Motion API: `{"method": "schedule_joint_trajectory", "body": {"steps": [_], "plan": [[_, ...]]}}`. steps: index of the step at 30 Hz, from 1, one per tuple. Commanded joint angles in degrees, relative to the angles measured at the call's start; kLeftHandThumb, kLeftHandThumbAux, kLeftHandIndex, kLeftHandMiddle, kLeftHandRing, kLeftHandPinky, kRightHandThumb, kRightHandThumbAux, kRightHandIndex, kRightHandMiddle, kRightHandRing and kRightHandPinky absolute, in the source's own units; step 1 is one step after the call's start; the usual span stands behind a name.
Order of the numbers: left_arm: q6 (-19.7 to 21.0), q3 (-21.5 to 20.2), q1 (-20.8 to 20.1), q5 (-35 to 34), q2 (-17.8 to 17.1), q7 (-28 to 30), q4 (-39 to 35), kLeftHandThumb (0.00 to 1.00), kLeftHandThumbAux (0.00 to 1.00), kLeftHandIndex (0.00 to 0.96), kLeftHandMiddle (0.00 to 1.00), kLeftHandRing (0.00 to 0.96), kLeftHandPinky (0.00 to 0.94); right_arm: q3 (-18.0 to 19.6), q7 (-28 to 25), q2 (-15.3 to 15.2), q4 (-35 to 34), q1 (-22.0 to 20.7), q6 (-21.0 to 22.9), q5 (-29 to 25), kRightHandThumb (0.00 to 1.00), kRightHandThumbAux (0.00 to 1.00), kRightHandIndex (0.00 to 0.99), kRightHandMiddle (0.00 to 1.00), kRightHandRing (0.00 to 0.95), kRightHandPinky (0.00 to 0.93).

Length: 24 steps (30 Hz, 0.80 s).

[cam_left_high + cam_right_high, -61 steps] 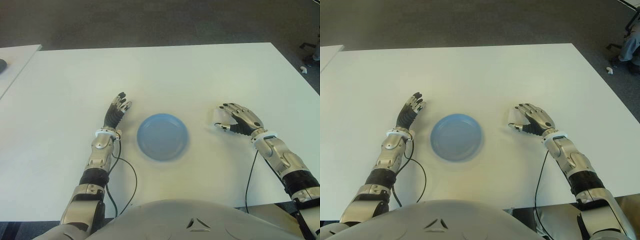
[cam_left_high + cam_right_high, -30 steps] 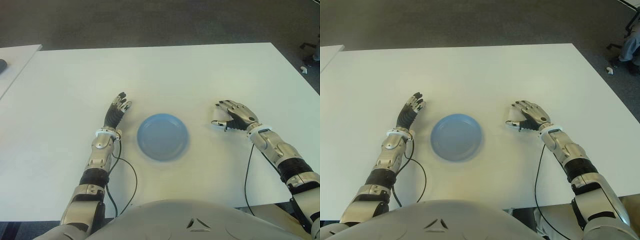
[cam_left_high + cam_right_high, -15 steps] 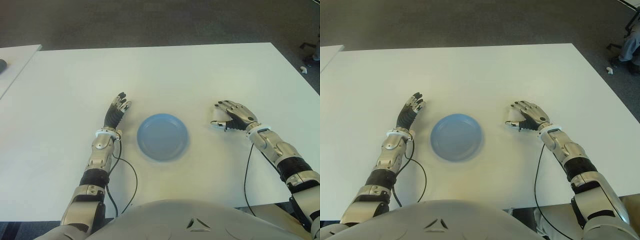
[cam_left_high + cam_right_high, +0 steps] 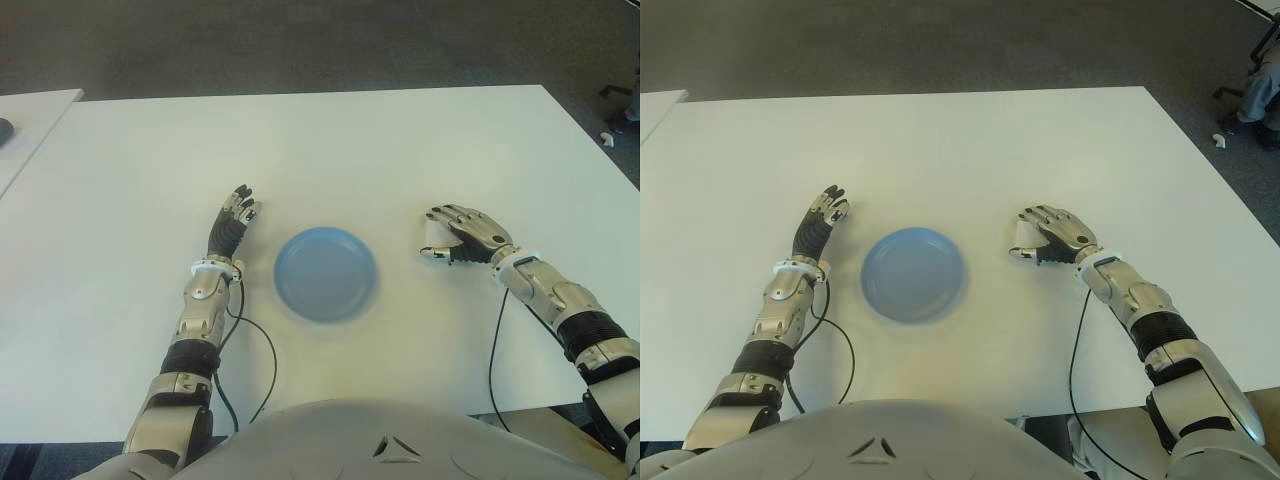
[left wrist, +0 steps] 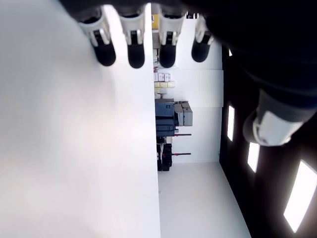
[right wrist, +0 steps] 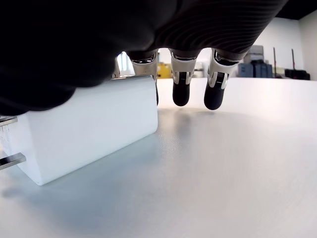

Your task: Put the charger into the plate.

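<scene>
The white charger lies on the table to the right of the blue plate. My right hand arches over it, fingers loosely curled down around its far side and thumb by its near side. In the right wrist view the charger rests flat on the table with its metal prongs sticking out, and the fingertips hang just behind it, clear of the surface. The plate has nothing in it. My left hand shows left of the plate, fingers stretched out straight.
The white table spreads wide around the plate. A second table edge with a dark object shows at far left. Black cables trail from both forearms toward the near edge. Dark carpet lies beyond the far edge.
My right hand has slid a little left and turned at the wrist, coming down lower over the charger. The charger, plate and left hand have stayed put.
</scene>
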<state>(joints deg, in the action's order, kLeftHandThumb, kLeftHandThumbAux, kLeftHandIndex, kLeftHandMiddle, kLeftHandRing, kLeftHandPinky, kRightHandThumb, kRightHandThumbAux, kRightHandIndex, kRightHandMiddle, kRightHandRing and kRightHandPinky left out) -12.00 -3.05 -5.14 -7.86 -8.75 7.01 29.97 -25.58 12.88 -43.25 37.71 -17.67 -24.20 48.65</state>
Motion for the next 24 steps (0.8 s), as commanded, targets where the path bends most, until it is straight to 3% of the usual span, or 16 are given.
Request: {"method": "schedule_joint_trajectory", "body": {"steps": [1, 24], "plan": [[6.71, 1.93, 4.94, 1.10, 1.72, 1.64, 2.93, 0.000, 0.497, 0.038, 0.094, 0.097, 0.125, -1.60, -1.72, -1.25, -0.52, 1.12, -0.84, 1.58, 0.310, 0.092, 0.000, 0.000, 0.000, 0.000], [7.11, 1.89, 4.96, 1.37, 2.01, 1.18, 2.86, 0.000, 0.489, 0.058, 0.118, 0.117, 0.142, -6.98, -1.82, -4.81, -0.46, 0.38, -2.70, 7.00, 0.273, 0.093, 0.000, 0.000, 0.000, 0.000]]}}
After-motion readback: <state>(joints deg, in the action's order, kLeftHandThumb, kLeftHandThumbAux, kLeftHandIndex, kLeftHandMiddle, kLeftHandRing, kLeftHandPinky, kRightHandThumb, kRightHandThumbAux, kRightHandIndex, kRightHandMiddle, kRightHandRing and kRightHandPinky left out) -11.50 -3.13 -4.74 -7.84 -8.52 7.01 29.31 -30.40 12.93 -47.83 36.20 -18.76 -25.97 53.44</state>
